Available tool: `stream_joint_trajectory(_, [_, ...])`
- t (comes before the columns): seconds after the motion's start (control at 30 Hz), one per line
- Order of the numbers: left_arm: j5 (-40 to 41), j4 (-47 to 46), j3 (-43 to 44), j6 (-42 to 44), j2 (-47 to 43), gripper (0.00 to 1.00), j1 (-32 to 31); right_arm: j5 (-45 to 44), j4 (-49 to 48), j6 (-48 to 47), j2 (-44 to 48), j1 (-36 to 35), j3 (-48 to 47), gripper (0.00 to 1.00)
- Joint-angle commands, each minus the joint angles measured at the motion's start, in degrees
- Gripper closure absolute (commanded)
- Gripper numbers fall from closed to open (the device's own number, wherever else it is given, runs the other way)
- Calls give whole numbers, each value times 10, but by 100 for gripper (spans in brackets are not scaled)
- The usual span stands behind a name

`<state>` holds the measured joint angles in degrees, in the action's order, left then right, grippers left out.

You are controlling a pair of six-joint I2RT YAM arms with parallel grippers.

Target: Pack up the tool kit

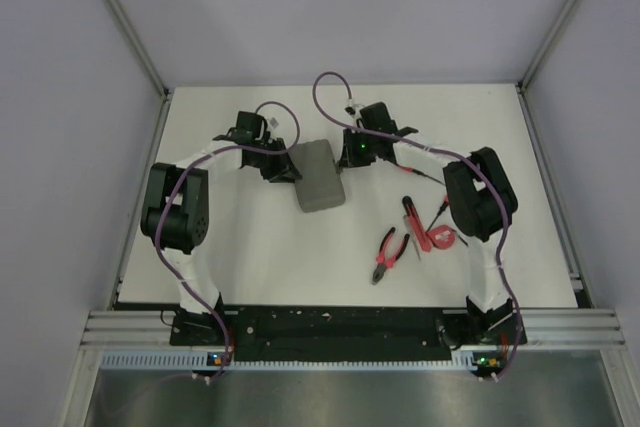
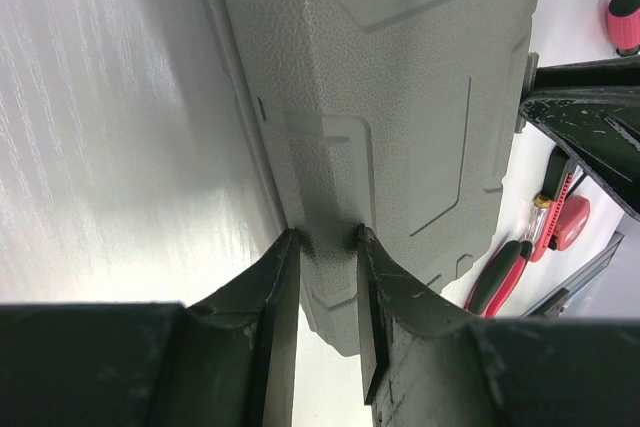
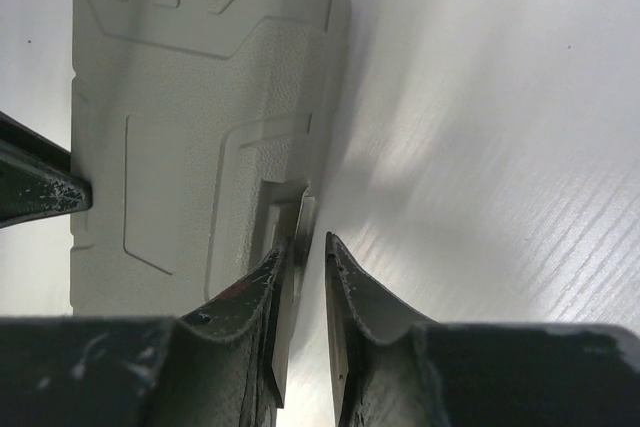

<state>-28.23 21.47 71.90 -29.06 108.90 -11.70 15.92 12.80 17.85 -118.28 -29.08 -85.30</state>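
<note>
1. Left claw (image 2: pixel 325 247): the tips stand narrowly apart and are clamped, as far as this view shows, on a small pebbled section at the case (image 2: pixel 400 97) edge. The fingers are black, hard and scuffed.

2. Right claw (image 3: pixel 307 247): the tips are nearly together at the latch tab (image 3: pixel 292 205) on the opposite long edge. I cannot tell whether they pinch the tab or only flank it.

3. Case: it lies flat on the bench (image 3: pixel 480 147), directly ahead of both claws and held between them. It is a grey moulded plastic clamshell with a fine pebbled grain, rounded corners and raised angular panels on the lid. The lid is down, so no slot is visible.

4. Tools: all visible tools lie loose on the bench, beyond the case from my left claw and back toward my right arm's base.
   - Pliers (image 1: pixel 390 250): red-and-black grips, jaws toward the near edge.
   - Tape measure (image 1: pixel 441 239): red, compact, rounded.
   - Screwdriver (image 2: pixel 545 215): thin shaft, lying beside the tape measure.

5. Status (judgement): nothing is packed. Remaining steps:
   - Release the latch.
   - Raise the lid.
   - Seat each tool in its slot.
   - Close the case.

The pebbled plastic and the thin tab will likely need a firm, square pinch.
</note>
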Motion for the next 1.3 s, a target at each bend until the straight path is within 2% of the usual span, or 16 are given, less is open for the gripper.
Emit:
stream_joint_trajectory(0.0, [57, 35, -26, 22, 21, 74, 1, 14, -11, 3, -20, -1, -25, 82])
stream_joint_trajectory(0.43, [54, 35, -27, 23, 20, 73, 1, 0, -12, 12, -41, -4, -30, 82])
stream_joint_trajectory(0.73, [54, 36, -28, 22, 19, 73, 1, -55, 3, -1, -35, -5, -26, 82])
stream_joint_trajectory(0.93, [55, 35, -27, 21, 20, 73, 1, -77, 5, -26, -18, -12, -20, 74])
stream_joint_trajectory(1.07, [53, 34, -27, 20, 22, 73, 1, -26, -5, -21, -22, -12, -22, 69])
stream_joint_trajectory(1.27, [54, 35, -26, 20, 20, 73, 1, 39, -31, 19, -37, -10, -23, 69])
